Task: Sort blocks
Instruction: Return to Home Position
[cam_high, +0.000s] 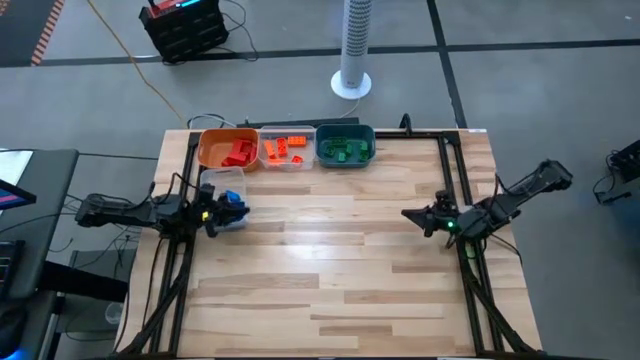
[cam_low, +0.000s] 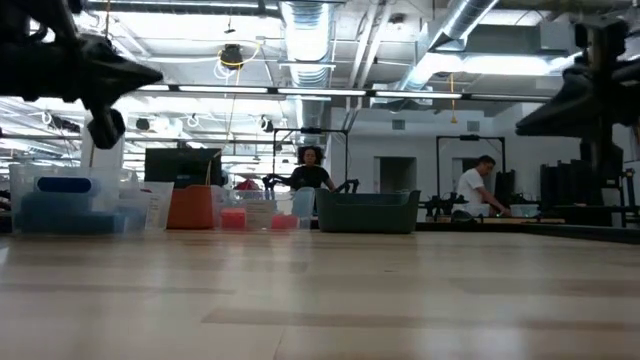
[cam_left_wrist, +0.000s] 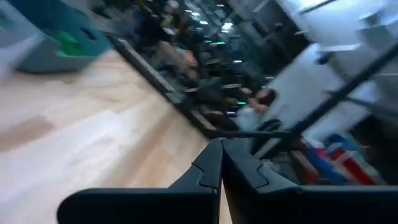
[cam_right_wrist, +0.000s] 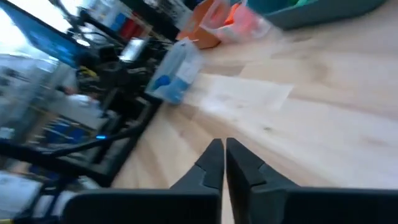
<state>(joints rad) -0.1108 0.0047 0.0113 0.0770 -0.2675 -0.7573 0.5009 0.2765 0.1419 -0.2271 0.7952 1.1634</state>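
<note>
The blocks lie sorted in bins along the far edge. Red blocks (cam_high: 238, 152) fill an orange bin (cam_high: 212, 150). Orange blocks (cam_high: 285, 150) sit in a clear bin (cam_high: 268, 163), and green blocks (cam_high: 345, 150) in a teal bin (cam_high: 366, 146). Blue blocks (cam_high: 233, 200) rest in a second clear bin (cam_high: 226, 178) at the table's left. My left gripper (cam_left_wrist: 220, 158) is shut and holds nothing, pulled back at the left edge beside that bin. My right gripper (cam_right_wrist: 224, 155), also shut with nothing in it, hangs over the right side of the table (cam_high: 412, 214).
Bare wooden tabletop (cam_high: 330, 260) spreads between the two arms. Black frame rails (cam_high: 455, 190) run along the table's sides and far edge. A white tower fan (cam_high: 355, 50) stands on the floor beyond the far edge. People (cam_low: 310, 172) are in the room behind.
</note>
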